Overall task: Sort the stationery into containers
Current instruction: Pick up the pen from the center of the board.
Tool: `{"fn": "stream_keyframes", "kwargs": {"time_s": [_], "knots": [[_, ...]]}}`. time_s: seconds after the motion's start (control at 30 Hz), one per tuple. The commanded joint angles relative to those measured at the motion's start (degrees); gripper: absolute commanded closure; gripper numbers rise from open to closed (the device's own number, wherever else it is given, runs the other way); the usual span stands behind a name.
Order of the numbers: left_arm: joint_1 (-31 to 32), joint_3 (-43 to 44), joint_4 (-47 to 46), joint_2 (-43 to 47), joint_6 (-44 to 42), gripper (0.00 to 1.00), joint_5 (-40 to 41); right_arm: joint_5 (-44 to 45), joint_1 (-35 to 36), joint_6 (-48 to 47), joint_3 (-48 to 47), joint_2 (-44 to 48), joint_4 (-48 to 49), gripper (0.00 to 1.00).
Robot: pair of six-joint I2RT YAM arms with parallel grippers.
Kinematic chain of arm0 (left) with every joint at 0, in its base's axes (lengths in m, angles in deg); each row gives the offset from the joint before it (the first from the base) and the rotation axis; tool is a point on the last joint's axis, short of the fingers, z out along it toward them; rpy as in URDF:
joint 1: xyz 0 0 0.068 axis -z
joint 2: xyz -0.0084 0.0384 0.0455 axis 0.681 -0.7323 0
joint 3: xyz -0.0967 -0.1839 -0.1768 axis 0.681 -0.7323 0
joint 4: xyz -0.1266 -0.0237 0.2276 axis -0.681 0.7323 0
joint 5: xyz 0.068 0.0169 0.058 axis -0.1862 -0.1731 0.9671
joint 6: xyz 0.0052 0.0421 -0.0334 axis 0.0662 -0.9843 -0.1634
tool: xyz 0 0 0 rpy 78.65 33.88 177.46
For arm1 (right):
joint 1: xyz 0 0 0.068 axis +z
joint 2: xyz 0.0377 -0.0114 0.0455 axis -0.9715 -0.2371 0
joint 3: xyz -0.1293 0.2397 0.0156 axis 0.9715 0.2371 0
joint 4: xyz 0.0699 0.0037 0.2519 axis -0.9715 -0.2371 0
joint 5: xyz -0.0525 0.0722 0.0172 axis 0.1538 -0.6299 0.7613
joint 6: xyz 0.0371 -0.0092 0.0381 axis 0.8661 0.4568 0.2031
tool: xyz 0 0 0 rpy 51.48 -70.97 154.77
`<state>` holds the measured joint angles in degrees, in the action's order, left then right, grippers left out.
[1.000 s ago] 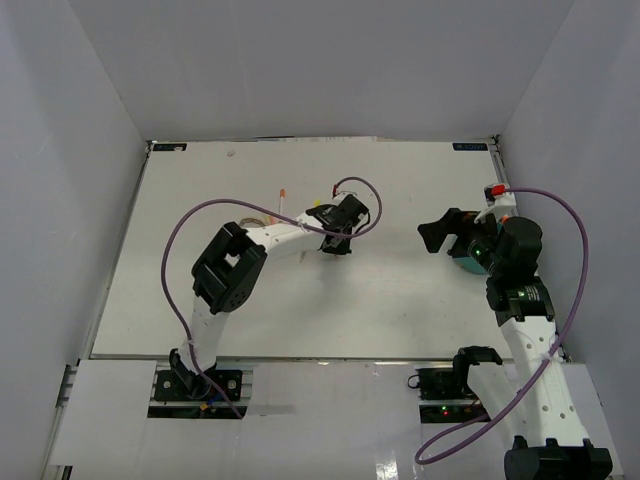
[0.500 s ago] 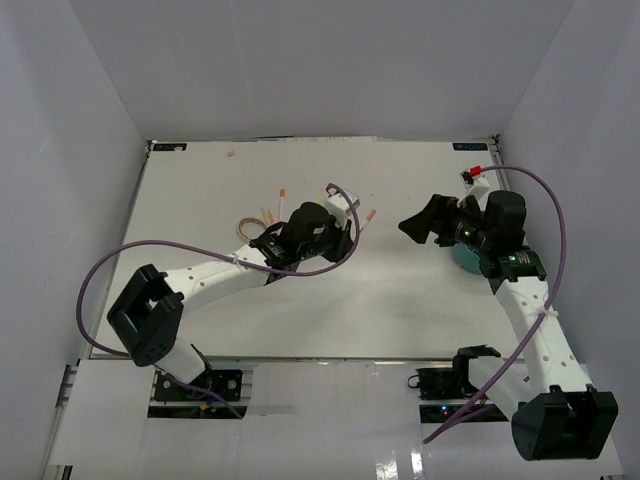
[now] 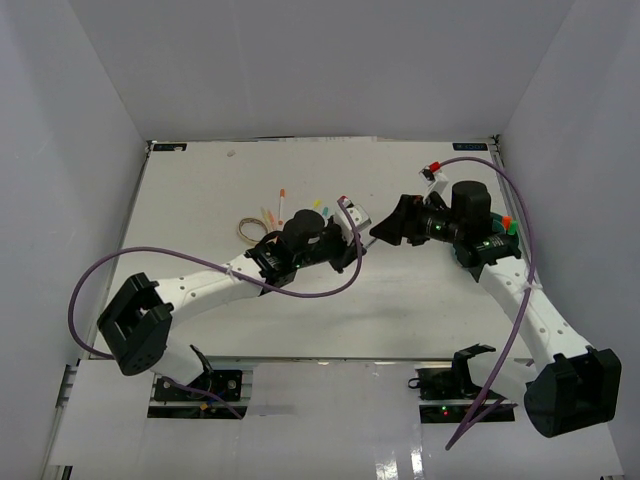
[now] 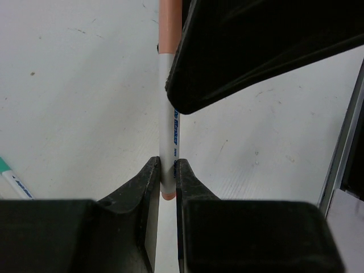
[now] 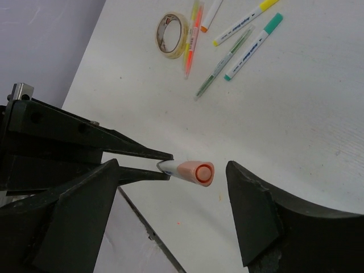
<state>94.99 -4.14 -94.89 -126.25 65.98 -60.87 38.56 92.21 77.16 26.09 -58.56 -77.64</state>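
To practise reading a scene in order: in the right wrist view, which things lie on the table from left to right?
Tape roll → orange highlighter → green pen → teal-capped marker.

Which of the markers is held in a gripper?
The salmon-capped marker, clamped by the left gripper; some other markers lie on the table.

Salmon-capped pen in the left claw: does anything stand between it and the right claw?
Nothing visible does. The right claw stands open on both sides of the pen, at its salmon cap, with only empty gaps between. The left claw grips the pen's other end.
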Motion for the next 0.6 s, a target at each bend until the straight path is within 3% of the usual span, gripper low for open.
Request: {"fn": "stream_keyframes", "kwargs": {"time_s": [0.0,0.2,0.33,0.4,0.43,0.53,0.57], "knots": [[0.4,-0.7,-2.6,3.4,-2.0,1.0,-2.2,-0.1,1.3,0.7,-2.9,-0.4,3.2,0.19],[0.6,-1.2,-3.2,3.7,-2.3,1.0,-2.9,1.3,1.9,0.6,-2.6,0.3,3.2,0.5],[0.6,-1.8,-3.7,4.1,-2.3,0.99,-3.3,2.4,1.9,0.3,-2.0,0.8,2.4,0.79],[0.7,-2.1,-4.0,4.2,-2.3,0.97,-3.2,2.9,1.8,0.2,-1.6,1.3,2.2,0.87],[0.6,-2.3,-4.1,4.2,-2.3,0.94,-2.7,3.0,1.9,0.1,-1.6,1.4,2.0,0.92],[0.6,-2.5,-4.4,4.4,-1.3,0.77,-1.3,4.5,1.9,-0.7,-1.7,2.2,0.7,0.92],[0.6,-2.6,-4.4,4.5,-0.8,0.63,-0.6,5.3,1.9,-1.1,-1.8,2.4,-0.4,0.92]]}}
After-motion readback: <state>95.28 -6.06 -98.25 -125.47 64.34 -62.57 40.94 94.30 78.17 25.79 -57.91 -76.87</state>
